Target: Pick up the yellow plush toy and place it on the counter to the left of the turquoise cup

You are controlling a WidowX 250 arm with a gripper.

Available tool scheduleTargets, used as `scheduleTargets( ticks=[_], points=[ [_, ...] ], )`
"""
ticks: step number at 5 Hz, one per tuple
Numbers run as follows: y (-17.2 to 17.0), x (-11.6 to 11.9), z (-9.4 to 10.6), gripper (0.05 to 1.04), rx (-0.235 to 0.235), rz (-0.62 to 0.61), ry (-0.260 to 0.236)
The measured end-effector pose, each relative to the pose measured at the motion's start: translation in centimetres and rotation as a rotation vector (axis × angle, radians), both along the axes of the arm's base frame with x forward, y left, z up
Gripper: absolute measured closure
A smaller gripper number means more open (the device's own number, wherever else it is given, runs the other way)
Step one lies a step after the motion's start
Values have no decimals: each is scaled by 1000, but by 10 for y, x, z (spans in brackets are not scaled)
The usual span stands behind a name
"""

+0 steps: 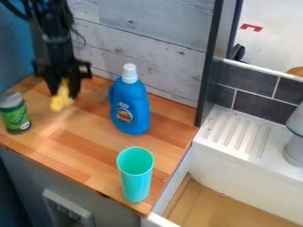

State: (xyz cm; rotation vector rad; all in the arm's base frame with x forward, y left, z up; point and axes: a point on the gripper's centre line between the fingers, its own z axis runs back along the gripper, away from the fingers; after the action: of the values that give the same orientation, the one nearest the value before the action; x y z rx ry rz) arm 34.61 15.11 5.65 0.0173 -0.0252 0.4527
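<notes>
Gripper [64, 94] pinching a yellow object [60, 101]
Its fingers squeeze the object's sides above the wooden counter [83, 146], between green can [16, 116] and blue bottle [130, 108].

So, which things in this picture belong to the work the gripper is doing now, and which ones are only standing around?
In the work:
Black two-finger gripper
Small yellow object, held in the gripper

Only standing around:
Green can with grey lid
Blue plastic bottle with white cap
Tall, open turquoise cup, near the edge of the wooden counter
</notes>
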Motion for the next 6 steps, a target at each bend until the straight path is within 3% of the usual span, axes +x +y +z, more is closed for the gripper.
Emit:
scheduleTargets(
  ticks=[1,2,3,4,5,6],
  points=[
    [-10,-18,34,659,74,-112,-30],
    [-42,-42,32,659,72,-237,9],
    [-65,-72,14,659,30,-305,109],
    [-86,-88,1,659,33,-379,190],
    [-87,-101,-10,659,48,-388,226],
    [-94,-93,-18,659,72,-412,208]
  ],
)
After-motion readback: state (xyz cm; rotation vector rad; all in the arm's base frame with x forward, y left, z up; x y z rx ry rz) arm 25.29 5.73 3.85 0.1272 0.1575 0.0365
